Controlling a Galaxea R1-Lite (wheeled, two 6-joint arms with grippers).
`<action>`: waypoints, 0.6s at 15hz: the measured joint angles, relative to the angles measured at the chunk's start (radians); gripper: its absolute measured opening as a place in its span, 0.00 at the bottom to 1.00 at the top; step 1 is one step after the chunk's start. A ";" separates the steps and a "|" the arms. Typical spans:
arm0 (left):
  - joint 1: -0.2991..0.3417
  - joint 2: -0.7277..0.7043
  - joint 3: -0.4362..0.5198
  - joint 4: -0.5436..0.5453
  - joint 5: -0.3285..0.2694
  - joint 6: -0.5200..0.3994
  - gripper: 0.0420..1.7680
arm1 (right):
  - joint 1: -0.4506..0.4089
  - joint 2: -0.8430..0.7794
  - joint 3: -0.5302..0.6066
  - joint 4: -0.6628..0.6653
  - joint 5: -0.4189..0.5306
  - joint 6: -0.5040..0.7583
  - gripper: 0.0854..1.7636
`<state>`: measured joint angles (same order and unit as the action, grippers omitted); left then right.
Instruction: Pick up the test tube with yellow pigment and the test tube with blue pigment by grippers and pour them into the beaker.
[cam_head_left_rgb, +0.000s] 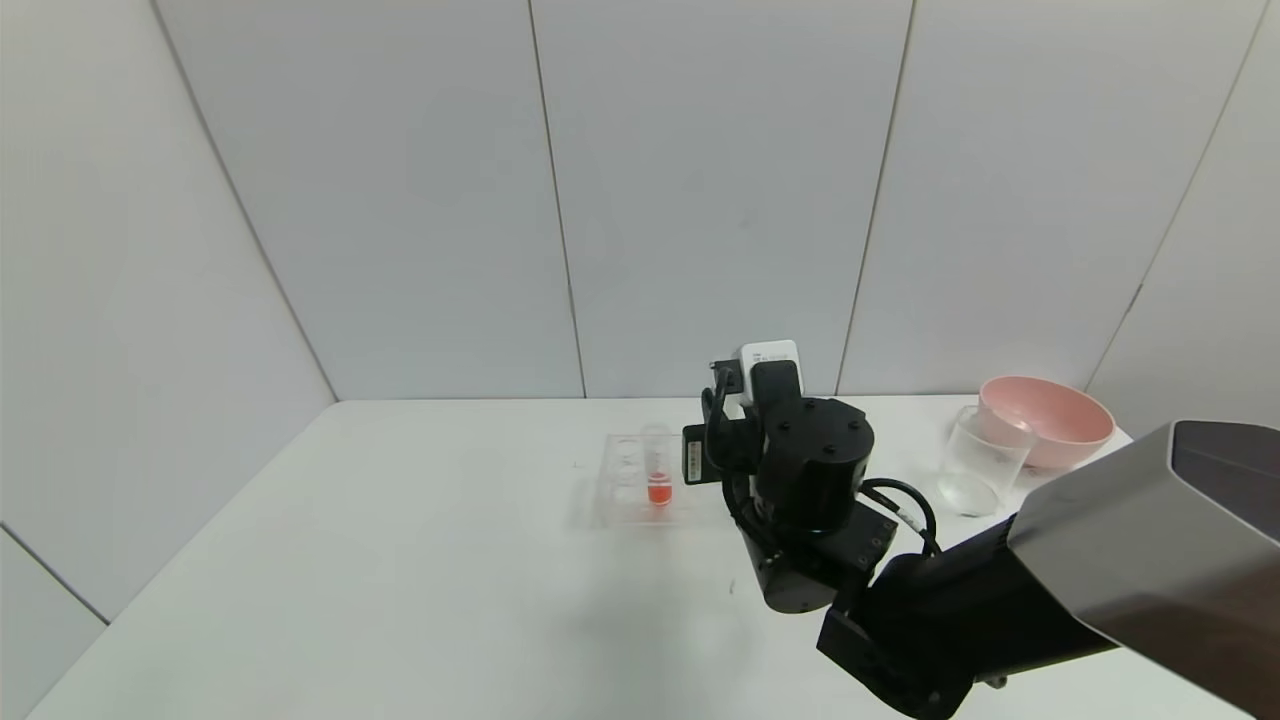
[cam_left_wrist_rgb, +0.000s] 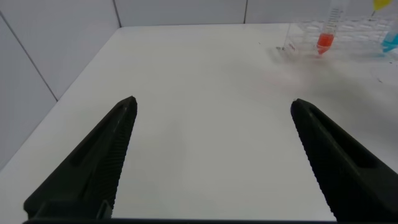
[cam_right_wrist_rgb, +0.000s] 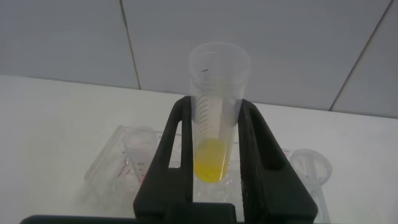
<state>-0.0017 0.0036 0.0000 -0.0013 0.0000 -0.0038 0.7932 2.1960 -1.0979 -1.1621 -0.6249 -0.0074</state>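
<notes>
My right gripper (cam_right_wrist_rgb: 214, 109) is shut on the test tube with yellow pigment (cam_right_wrist_rgb: 213, 134) and holds it upright over the clear tube rack (cam_right_wrist_rgb: 112, 165). In the head view the right arm's wrist (cam_head_left_rgb: 805, 470) hides this gripper and the tube. The test tube with blue pigment (cam_left_wrist_rgb: 390, 42) shows as a cyan patch at the edge of the left wrist view, in the rack (cam_left_wrist_rgb: 354, 31). The beaker (cam_head_left_rgb: 980, 462) stands to the right of the arm, in front of a pink bowl. My left gripper (cam_left_wrist_rgb: 212, 106) is open and empty over bare table, well away from the rack.
An orange-liquid tube (cam_head_left_rgb: 658, 478) stands in the rack (cam_head_left_rgb: 625, 490), just left of the right wrist. The pink bowl (cam_head_left_rgb: 1048, 420) sits at the back right, touching or nearly touching the beaker. White wall panels close the back and left.
</notes>
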 joint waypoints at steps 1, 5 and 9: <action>0.000 0.000 0.000 0.000 0.000 0.000 1.00 | -0.003 -0.008 0.009 0.000 0.017 -0.005 0.24; 0.000 0.000 0.000 0.000 0.000 0.000 1.00 | -0.028 -0.098 0.123 0.043 0.183 -0.044 0.24; 0.000 0.000 0.000 0.000 0.000 0.000 1.00 | -0.126 -0.290 0.282 0.154 0.492 -0.054 0.24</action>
<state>-0.0017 0.0036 0.0000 -0.0013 -0.0004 -0.0043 0.6677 1.9055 -0.8157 -1.0079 -0.1328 -0.0611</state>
